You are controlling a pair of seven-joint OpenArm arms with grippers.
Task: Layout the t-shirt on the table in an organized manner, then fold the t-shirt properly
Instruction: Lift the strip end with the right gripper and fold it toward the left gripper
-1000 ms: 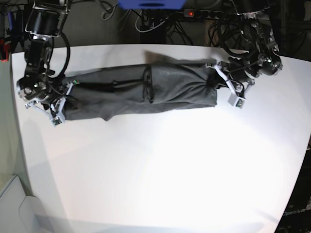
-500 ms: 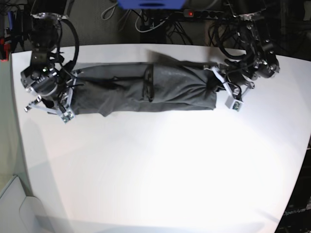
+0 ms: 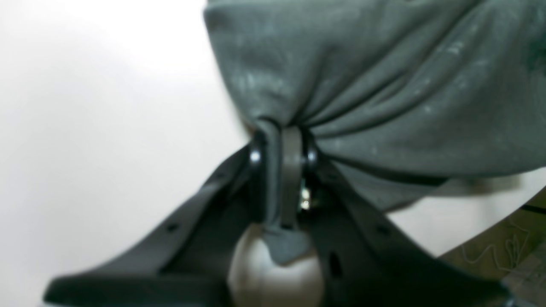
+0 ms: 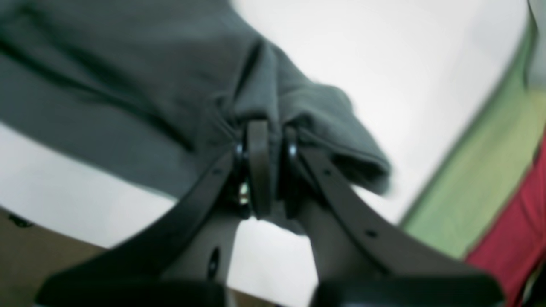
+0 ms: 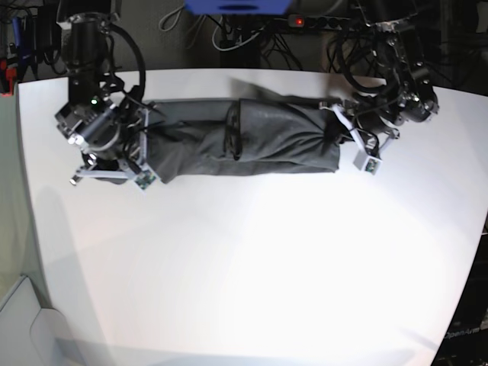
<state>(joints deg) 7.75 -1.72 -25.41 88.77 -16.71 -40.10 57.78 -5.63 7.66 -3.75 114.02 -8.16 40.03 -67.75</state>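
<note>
The dark grey t-shirt [image 5: 244, 139] lies as a long narrow band across the far part of the white table [image 5: 252, 267]. At the band's right end in the base view, my left gripper [image 5: 339, 130] is shut on a pinch of its cloth. The left wrist view shows the t-shirt [image 3: 384, 85] gathered into folds between the closed fingers of that left gripper [image 3: 283, 145]. My right gripper [image 5: 145, 149] is shut on the band's other end. In the right wrist view the t-shirt [image 4: 128, 85] bunches where the right gripper [image 4: 266, 136] pinches it.
Cables and a power strip [image 5: 320, 21] lie behind the table's far edge. A blue object [image 5: 236, 6] sits at the back centre. A green strip [image 4: 482, 179] and something red [image 4: 524, 230] lie beyond the table edge in the right wrist view.
My right gripper has carried its end of the t-shirt inward, toward the middle of the band, so the band is shorter. The left gripper has stayed in place.
</note>
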